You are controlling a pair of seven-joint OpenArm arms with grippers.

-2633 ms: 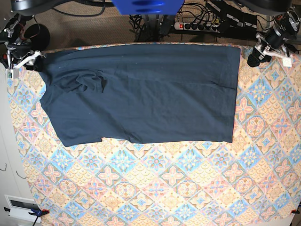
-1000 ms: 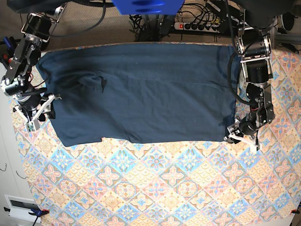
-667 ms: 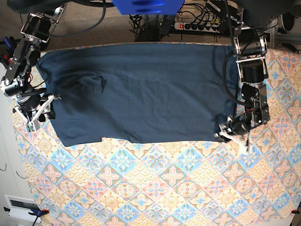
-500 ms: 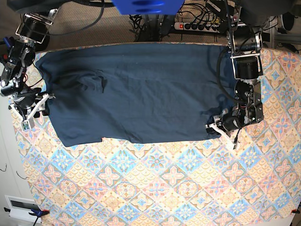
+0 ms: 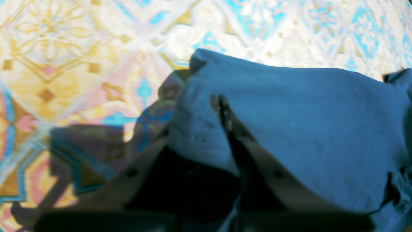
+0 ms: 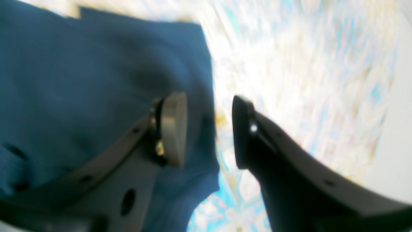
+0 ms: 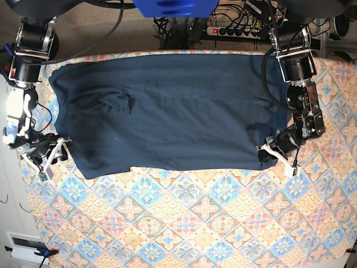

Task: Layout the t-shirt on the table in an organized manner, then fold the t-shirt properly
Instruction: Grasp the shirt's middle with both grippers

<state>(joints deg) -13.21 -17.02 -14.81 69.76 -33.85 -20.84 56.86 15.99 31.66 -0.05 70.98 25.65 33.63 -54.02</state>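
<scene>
I see the dark navy-teal fabric t-shirt (image 7: 167,111) lying long axis across the tile-patterned table (image 7: 195,223); left gripper (image 7: 274,153) pinches its near hem corner, right gripper (image 7: 51,159), jaws apart, straddles the opposite edge.

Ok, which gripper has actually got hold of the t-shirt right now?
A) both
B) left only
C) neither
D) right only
B: the left gripper is shut, with a fold of the t-shirt pinched in it, while the right gripper stands open astride the shirt's edge, not yet closed.

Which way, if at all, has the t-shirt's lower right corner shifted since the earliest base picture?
Hardly at all. The t-shirt corner, pinched in the left tool, still lies about where it was on the table pattern.
</scene>
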